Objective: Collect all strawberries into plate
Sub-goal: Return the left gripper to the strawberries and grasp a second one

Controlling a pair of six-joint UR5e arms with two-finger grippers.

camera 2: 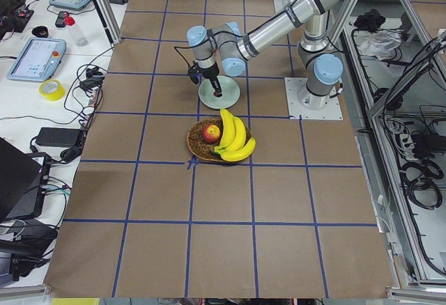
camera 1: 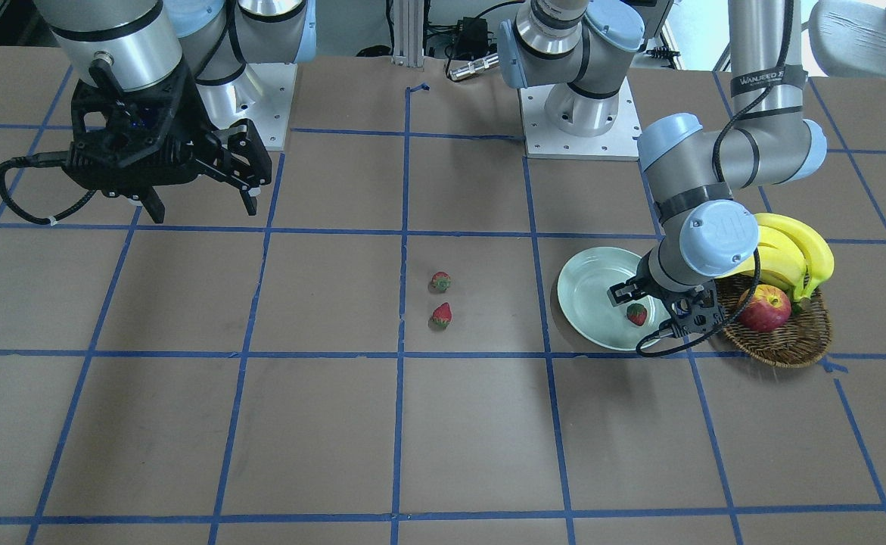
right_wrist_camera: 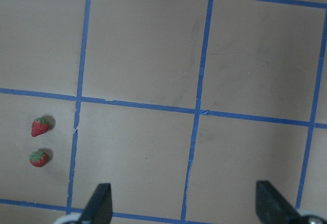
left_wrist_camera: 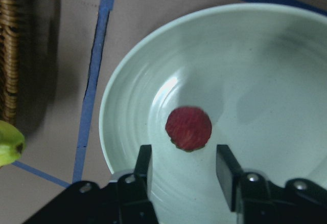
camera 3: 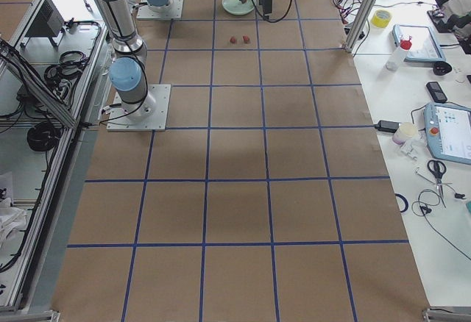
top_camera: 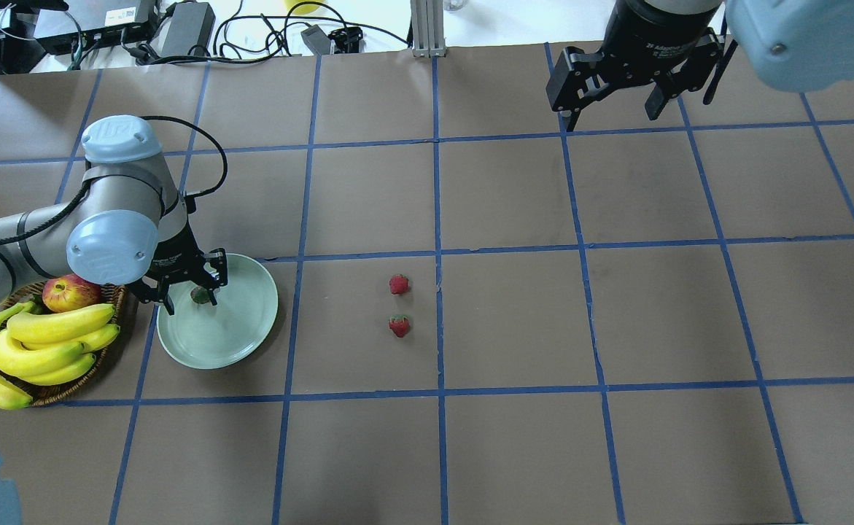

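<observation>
While left claw (left_wrist_camera: 184, 155) gapes, one strawberry (left_wrist_camera: 188, 128) lies on plate (left_wrist_camera: 265, 55).

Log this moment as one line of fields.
left gripper: open over plate | in plate: one strawberry | on table: two strawberries | right gripper: open, raised

Open desk (top_camera: 514, 321) is lying all round the two loose strawberries (top_camera: 398, 284), with nothing crowding them. The basket (top_camera: 109, 346) is sitting just beside the plate (top_camera: 237, 328), and the left hand (top_camera: 193, 300) is hanging over that half, leaving the strawberry-facing rim free.
</observation>
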